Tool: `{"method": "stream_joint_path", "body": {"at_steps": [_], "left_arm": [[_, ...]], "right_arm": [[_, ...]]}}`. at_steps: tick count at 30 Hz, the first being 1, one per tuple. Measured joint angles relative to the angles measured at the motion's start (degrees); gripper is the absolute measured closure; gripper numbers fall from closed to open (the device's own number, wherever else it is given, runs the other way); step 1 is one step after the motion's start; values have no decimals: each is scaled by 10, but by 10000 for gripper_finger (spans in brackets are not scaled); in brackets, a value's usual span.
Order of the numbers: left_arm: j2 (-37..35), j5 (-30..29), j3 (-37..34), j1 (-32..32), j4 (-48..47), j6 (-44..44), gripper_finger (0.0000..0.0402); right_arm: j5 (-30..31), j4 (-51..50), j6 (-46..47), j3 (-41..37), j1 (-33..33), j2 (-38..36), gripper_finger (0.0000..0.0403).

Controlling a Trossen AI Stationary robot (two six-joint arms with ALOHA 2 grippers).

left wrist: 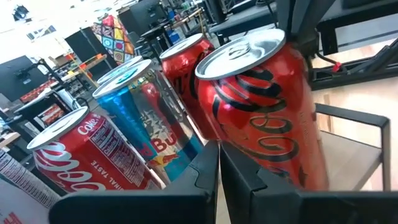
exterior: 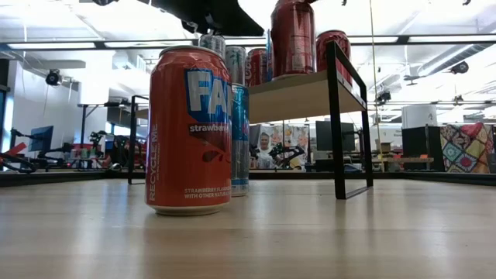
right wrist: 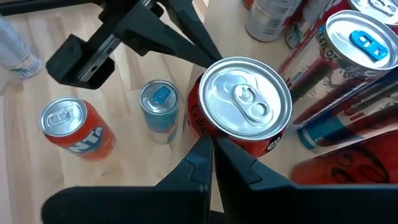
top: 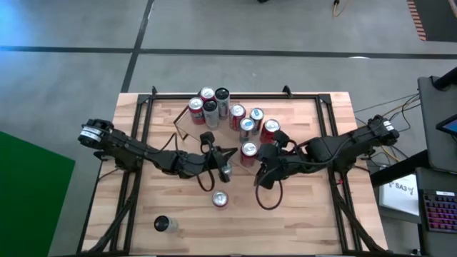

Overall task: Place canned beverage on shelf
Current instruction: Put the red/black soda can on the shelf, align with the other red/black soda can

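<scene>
A red cola can [top: 248,150] stands upright at the near edge of the light-wood shelf [exterior: 302,97], in front of several other cans [top: 214,107]. My left gripper [left wrist: 219,163] comes at it from the table's left, shut. My right gripper [right wrist: 211,152] comes from the right and near side, also shut. The can stands between the two sets of tips. On the tabletop below stand an orange Fanta can [top: 220,200] and a slim blue can [right wrist: 160,109], both on their bases. My left gripper has its shut fingertips [right wrist: 198,57] at the red can's side wall [left wrist: 239,155], roughly level, from the table's left; whether they touch it I cannot tell. My right gripper sets its shut fingertips [right wrist: 202,149] against the can's side wall just under the rim [right wrist: 217,134], slanting down from the near right. The can stays upright on the shelf.
Red and blue cans crowd the shelf behind and beside the red can [left wrist: 134,124]. A black frame leg [exterior: 337,116] holds up the shelf's end. A silvery can [top: 164,224] stands near the table's front left. Bare wood lies at the front right [top: 307,214].
</scene>
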Motion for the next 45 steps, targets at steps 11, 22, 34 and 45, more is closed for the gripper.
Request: {"method": "stream_joint_path", "body": {"at_steps": [11, 22, 34, 45], "left_arm": [[0, 37, 0, 1, 2, -16, 401], [0, 100, 0, 2, 4, -23, 401], [-12, 67, 0, 2, -42, -14, 401], [23, 63, 0, 29, -20, -16, 401]], "right_arm": [[14, 1, 3, 0, -5, 0, 394], [14, -12, 3, 2, -5, -1, 394], [-48, -55, 65, 3, -4, -4, 394], [3, -54, 59, 3, -5, -4, 394]]}}
